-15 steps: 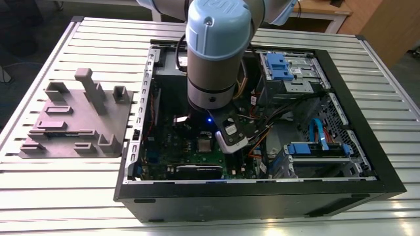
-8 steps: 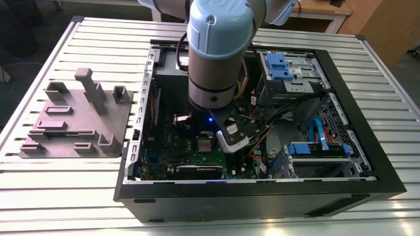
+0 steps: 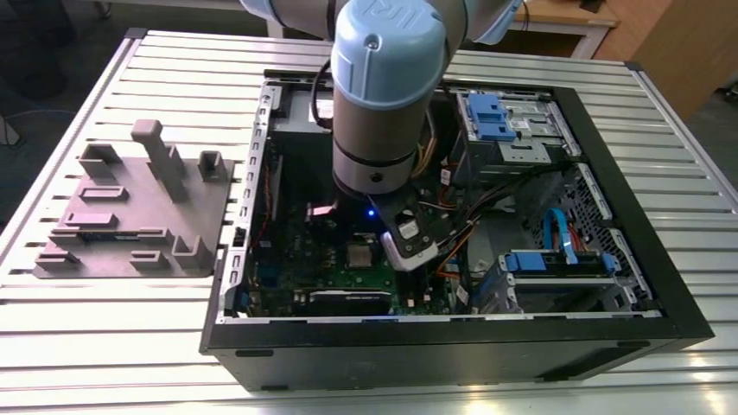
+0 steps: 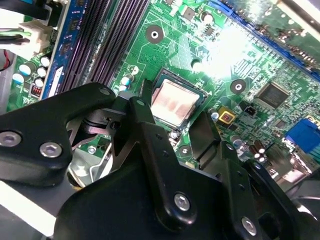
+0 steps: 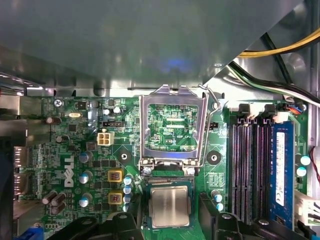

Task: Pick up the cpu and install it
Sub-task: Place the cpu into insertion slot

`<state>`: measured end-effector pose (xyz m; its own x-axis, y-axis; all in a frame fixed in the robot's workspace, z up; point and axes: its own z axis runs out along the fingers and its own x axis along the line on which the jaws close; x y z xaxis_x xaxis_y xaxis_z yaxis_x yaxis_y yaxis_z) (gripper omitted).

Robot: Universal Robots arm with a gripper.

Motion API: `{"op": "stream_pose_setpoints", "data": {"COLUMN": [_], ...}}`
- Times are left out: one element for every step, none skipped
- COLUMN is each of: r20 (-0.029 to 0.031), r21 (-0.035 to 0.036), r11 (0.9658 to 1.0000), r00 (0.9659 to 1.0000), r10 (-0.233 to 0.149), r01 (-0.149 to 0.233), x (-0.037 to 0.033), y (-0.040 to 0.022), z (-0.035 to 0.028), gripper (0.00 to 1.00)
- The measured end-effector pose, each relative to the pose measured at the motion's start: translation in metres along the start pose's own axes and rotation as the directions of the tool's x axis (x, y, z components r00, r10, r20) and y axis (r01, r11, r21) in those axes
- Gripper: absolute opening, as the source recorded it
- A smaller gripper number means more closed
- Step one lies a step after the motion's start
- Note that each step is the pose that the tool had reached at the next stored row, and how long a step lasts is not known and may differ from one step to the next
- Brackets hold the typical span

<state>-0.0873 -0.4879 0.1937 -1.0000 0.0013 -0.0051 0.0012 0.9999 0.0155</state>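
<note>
Just beneath the parted tool (image 4: 173,114), the cpu (image 4: 172,102) lies in its socket (image 4: 161,77).

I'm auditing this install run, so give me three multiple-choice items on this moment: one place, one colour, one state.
1. Where does the cpu lie? A) on the table B) in its socket on the motherboard C) on the case's rim
2. What colour is the motherboard? A) red B) black C) green
3. How does the socket frame stand? A) flipped open B) closed over the cpu C) removed
Answers: 1 B, it sits in the board, flanked by the gripper. 2 C, green shows in both wrist views. 3 A, bare board shows through its window.
</note>
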Motion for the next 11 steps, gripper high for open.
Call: {"op": "stream_pose_setpoints", "data": {"r20": [0.0000, 0.0000, -0.0001, -0.0001, -0.0001, -0.0001, -0.0003, -0.0001, 0.0001, 0.0002, 0.0002], "r21": [0.0000, 0.0000, 0.0002, 0.0003, 0.0003, 0.0002, 0.0004, 0.0001, -0.0003, -0.0008, -0.0010], "r11": [1.0000, 1.0000, 1.0000, 1.0000, 1.0000, 1.0000, 1.0000, 1.0000, 1.0000, 1.0000, 1.0000], "r00": [1.0000, 1.0000, 1.0000, 1.0000, 1.0000, 1.0000, 1.0000, 1.0000, 1.0000, 1.0000, 1.0000], "r10": [0.000, 0.000, 0.000, 0.000, 0.000, 0.000, 0.000, 0.000, 0.000, 0.000, 0.000], "r01": [0.000, 0.000, 0.000, 0.000, 0.000, 0.000, 0.000, 0.000, 0.000, 0.000, 0.000], "x": [-0.0001, 0.0000, 0.0000, 0.0000, 0.0000, 0.0000, 0.0000, 0.0000, 0.0000, -0.0001, -0.0001], "y": [-0.0001, -0.0002, -0.0003, -0.0004, -0.0004, -0.0004, -0.0004, -0.0004, -0.0004, -0.0003, -0.0003], "z": [0.0011, 0.0020, 0.0025, 0.0027, 0.0027, 0.0027, 0.0027, 0.0027, 0.0025, 0.0017, 0.0014], "gripper": [0.56, 0.56, 0.56, 0.56, 0.55, 0.49, 0.49, 0.49, 0.44, 0.44, 0.44]}}
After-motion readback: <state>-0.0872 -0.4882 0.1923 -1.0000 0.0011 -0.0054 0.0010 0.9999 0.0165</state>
